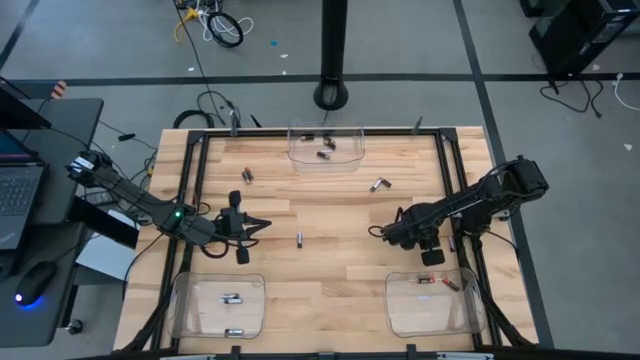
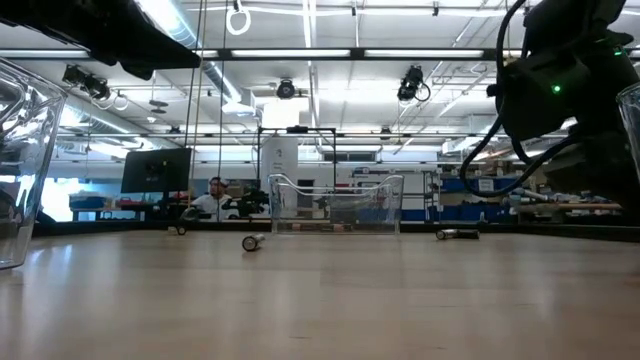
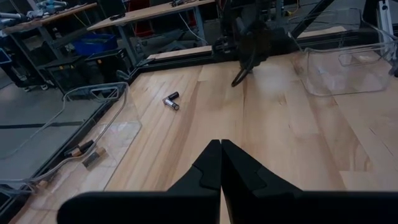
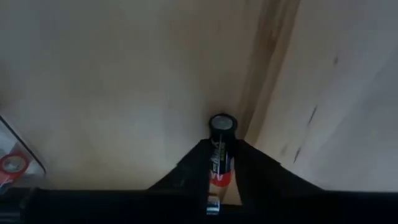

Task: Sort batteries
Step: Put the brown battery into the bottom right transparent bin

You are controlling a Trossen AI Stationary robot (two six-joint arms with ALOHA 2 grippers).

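1. Right up against the right wrist camera, a black battery (image 4: 222, 149) with a red band sat clamped between the right tool (image 4: 221, 163)'s dark fingers, its rounded end pointing down at the pale wooden counter (image 4: 112, 81).
2. From above, the right arm reached in from the counter's right edge, bent at the elbow, with the right tool (image 1: 431, 256) low over the boards just behind the near-right clear bin (image 1: 432, 303).
3. That bin held a couple of cells with red ends (image 1: 437, 282).
4. Over on the left, the left arm stretched in across the counter and the left tool (image 1: 256, 224) was clenched on nothing, fingers pressed flat together.
5. Loose batteries lay scattered: one small cell (image 1: 299, 239) mid-counter between the two tools, two (image 1: 378, 184) near the far bin, two (image 1: 247, 175) toward the far left.
6. Silvery cells (image 1: 231, 298) rested in the near-left bin (image 1: 218, 305), and dark ones (image 1: 326, 146) in the far bin (image 1: 327, 146).
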